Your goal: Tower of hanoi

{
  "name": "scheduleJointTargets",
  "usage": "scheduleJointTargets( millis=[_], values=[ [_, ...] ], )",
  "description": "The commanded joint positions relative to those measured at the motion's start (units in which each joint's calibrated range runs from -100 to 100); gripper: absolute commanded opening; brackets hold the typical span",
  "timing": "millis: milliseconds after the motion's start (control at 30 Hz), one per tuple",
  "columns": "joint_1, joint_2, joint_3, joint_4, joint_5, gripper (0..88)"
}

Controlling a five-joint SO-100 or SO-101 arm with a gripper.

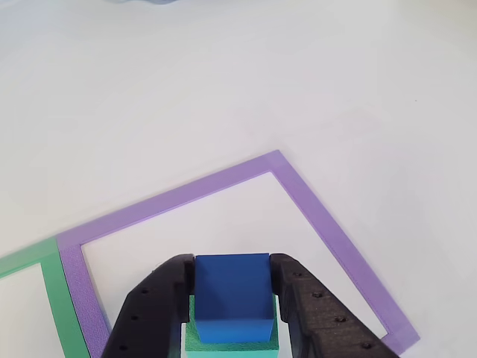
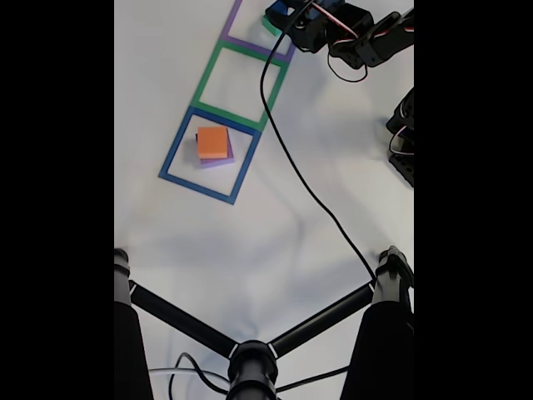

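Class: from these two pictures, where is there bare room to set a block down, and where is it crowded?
Free: the green tape square, between the blue and purple outlines, and the white table below them. Crowded: the blue tape square holds the orange block on the purple slab; the gripper, blue cube and green block occupy the purple tape square.

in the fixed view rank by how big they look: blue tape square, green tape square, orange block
1-2. blue tape square and green tape square: look alike, no ranking.
3. orange block: smallest, sitting inside the blue square.

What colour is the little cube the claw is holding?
Blue. The blue cube sits between the gripper's fingers, clearest in the other view.
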Motion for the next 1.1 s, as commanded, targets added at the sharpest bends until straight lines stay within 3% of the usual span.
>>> scheduleJointTargets(
  millis=[0, 267, 667, 1067],
  values=[
    [-0.25, -2.31, 0.19, -0.04, 0.20, 0.2],
    [-1.16, -15.13, 0.01, 13.64, 0.20, 0.4],
    [-6.88, -44.70, -25.07, 78.88, 0.20, 1.2],
    [-18.47, -55.04, -36.80, 101.62, 0.20, 0.7]
  ],
)
